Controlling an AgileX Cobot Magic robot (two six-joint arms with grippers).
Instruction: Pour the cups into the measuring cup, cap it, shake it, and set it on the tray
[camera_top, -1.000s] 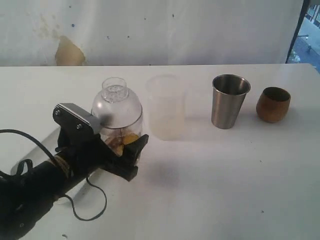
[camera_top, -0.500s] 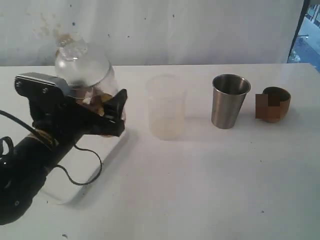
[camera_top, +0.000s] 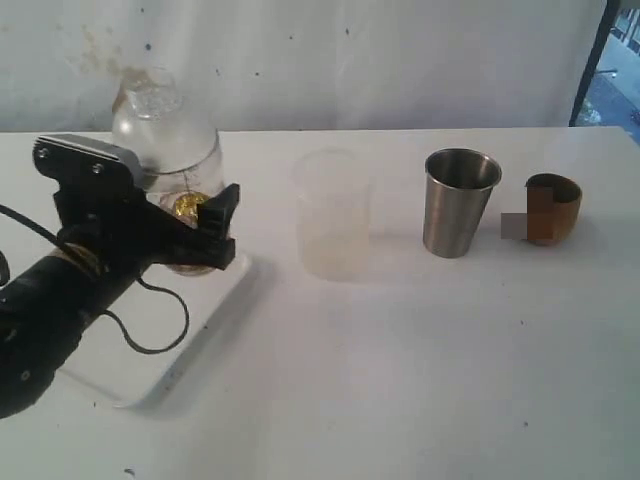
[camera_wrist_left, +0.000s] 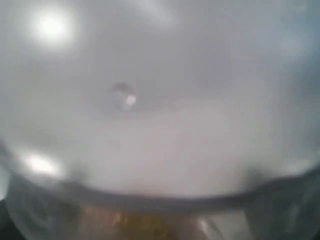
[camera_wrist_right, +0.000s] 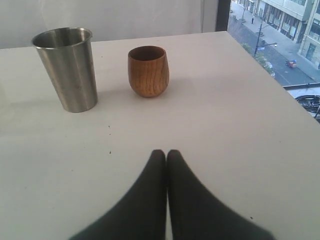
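Observation:
My left gripper (camera_top: 190, 232) is shut on the measuring cup (camera_top: 172, 150), a clear cup with a domed clear cap and yellow-brown contents. It is held upright at the far end of the white tray (camera_top: 200, 312); I cannot tell if it touches the tray. In the left wrist view the blurred cap (camera_wrist_left: 160, 100) fills the frame. The steel tumbler (camera_top: 459, 202) (camera_wrist_right: 67, 67) and the brown cup (camera_top: 550, 208) (camera_wrist_right: 148, 70) stand at the back right. My right gripper (camera_wrist_right: 166, 154) is shut and empty, high over the table in front of them.
A frosted translucent cup (camera_top: 332, 213) stands between the tray and the tumbler. A black cable (camera_top: 150, 335) from the left arm loops over the tray. The table's right edge (camera_wrist_right: 280, 85) lies close beyond the brown cup.
The left gripper has carried the capped measuring cup up and to the left, from beside the frosted cup to the far end of the tray. The right gripper has not moved.

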